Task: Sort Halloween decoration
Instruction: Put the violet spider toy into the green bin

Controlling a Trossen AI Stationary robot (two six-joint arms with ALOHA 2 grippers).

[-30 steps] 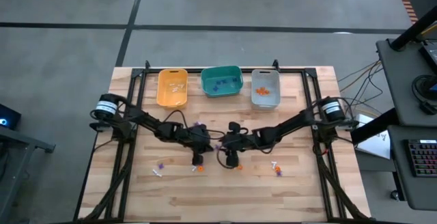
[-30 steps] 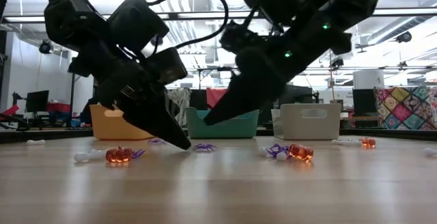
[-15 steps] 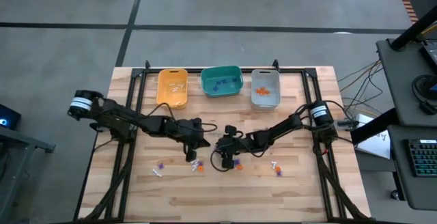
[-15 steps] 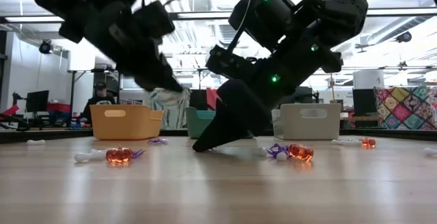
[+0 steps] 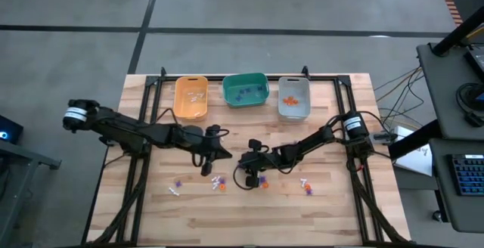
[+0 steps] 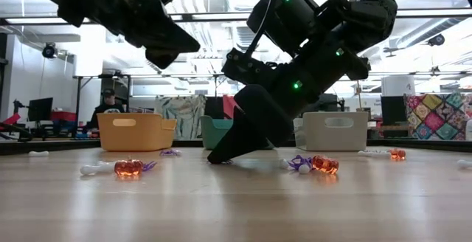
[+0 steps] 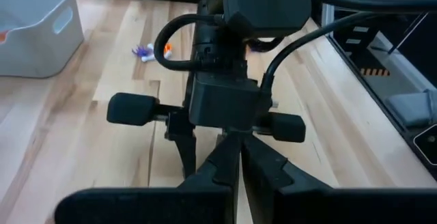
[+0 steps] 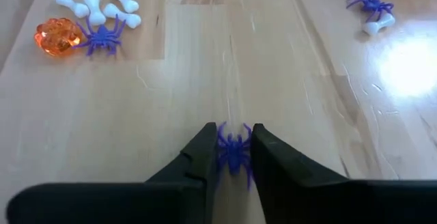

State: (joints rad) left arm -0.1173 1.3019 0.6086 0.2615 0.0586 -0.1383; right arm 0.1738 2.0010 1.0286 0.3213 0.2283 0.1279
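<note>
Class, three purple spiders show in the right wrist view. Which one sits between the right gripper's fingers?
The spider between the right gripper's fingertips. One other lies by the white bones and orange pumpkin; the third lies beside a single bone.

The right gripper [image 8: 234,157] is down at the tabletop near the table's middle, its arm reaching in from three o'clock in the high view, its two fingers [image 8: 198,162] pinched on a purple spider [image 8: 235,151]. The left gripper [image 5: 206,170] hangs above the table just toward nine o'clock of it, arm stretched in from nine o'clock, fingers pressed together and, as far as the wrist view shows, empty
</note>
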